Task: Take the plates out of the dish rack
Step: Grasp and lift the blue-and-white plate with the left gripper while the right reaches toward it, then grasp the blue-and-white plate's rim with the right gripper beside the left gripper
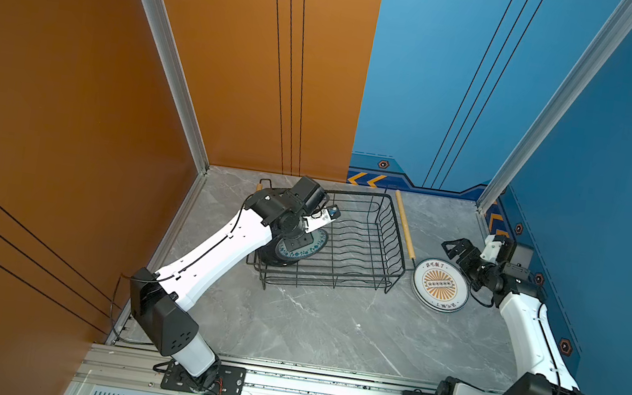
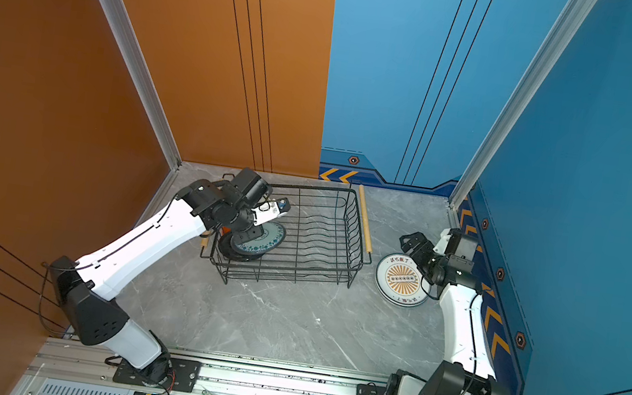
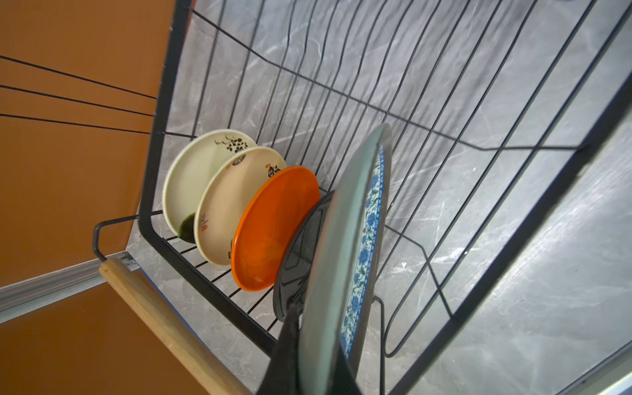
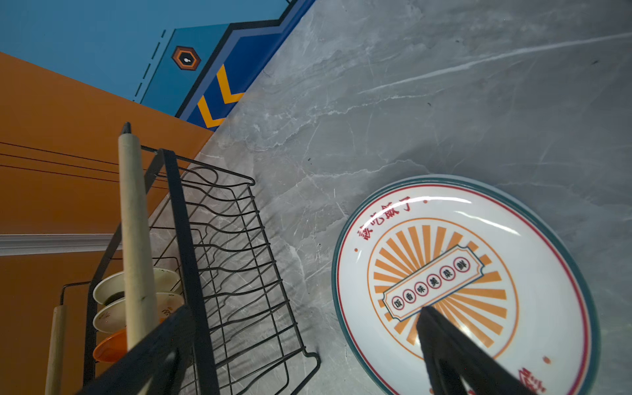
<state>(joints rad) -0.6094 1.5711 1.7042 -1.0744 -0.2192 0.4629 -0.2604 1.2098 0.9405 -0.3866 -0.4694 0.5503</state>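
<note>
Held plate: blue-patterned plate point(image 3: 342, 239) stood upright at the dish rack's point(image 1: 388, 238) nine o'clock end, beside a black plate point(image 3: 301, 246).
Left gripper point(image 1: 297, 241): pinched its rim.
Right gripper point(image 1: 453, 247): spread, by the sunburst plate point(image 1: 440, 285) at three o'clock.
Risk: the rim pinch looked liable to slip; the rack could snag it.

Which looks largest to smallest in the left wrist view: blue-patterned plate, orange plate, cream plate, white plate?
1. blue-patterned plate: largest, but nearest the camera.
2. orange plate, cream plate, white plate: look alike and overlap, so unranked.
</note>
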